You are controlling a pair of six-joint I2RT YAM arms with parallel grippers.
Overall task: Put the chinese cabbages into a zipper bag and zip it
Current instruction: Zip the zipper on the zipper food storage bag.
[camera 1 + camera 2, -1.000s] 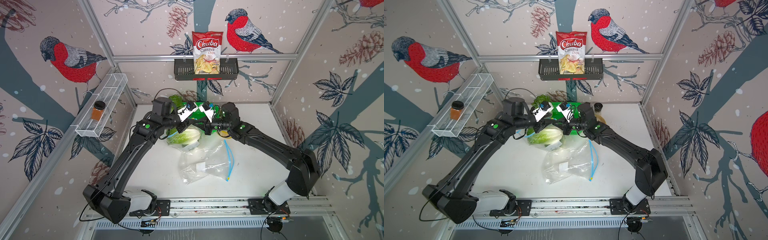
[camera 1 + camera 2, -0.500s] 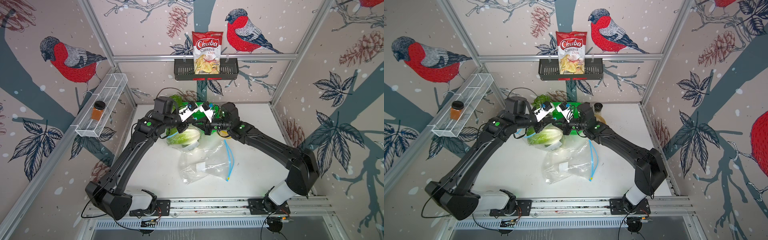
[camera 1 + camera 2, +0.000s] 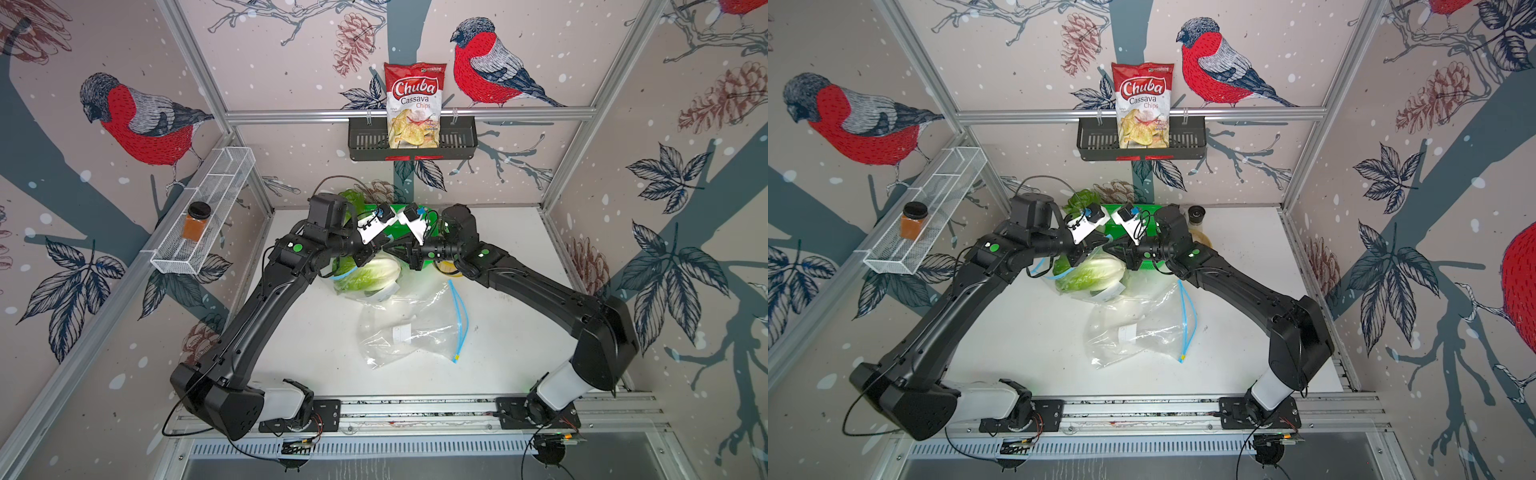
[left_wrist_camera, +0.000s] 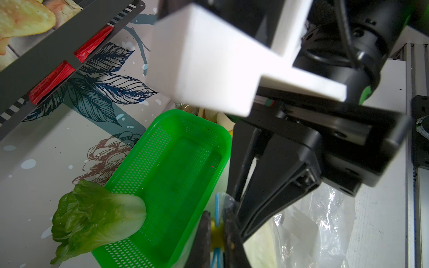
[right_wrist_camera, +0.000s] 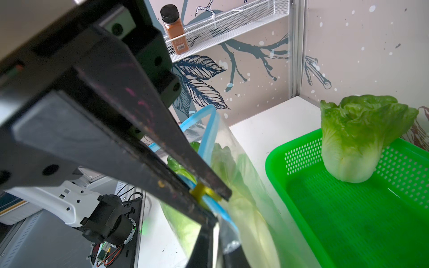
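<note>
Chinese cabbages (image 3: 368, 274) lay apart: at least one sideways inside the zipper bag (image 5: 250, 197) beneath both hands, another (image 4: 97, 213) propped on the green basket's (image 4: 148, 162) far-left rim, leaves outward, nearer the left arm. Left hand (image 4: 217, 222) and right hand (image 5: 220, 208) pinched the bag's zip narrowly, at its yellow slider (image 5: 202, 192).

In both top views the two arms cover most of the green basket (image 3: 1111, 226). One cabbage (image 3: 1081, 197) peeks out from behind the left arm (image 3: 934, 316). The right arm (image 3: 1246, 291) half hides a small jar (image 3: 1196, 214) by the back edge of the desk (image 3: 1025, 332). How many more lie inside the cloudy zipper bag (image 5: 246, 176) is hard to tell. The left gripper (image 4: 217, 224) runs off the picture's edge, and the white block (image 4: 209, 65) is blurry.
</note>
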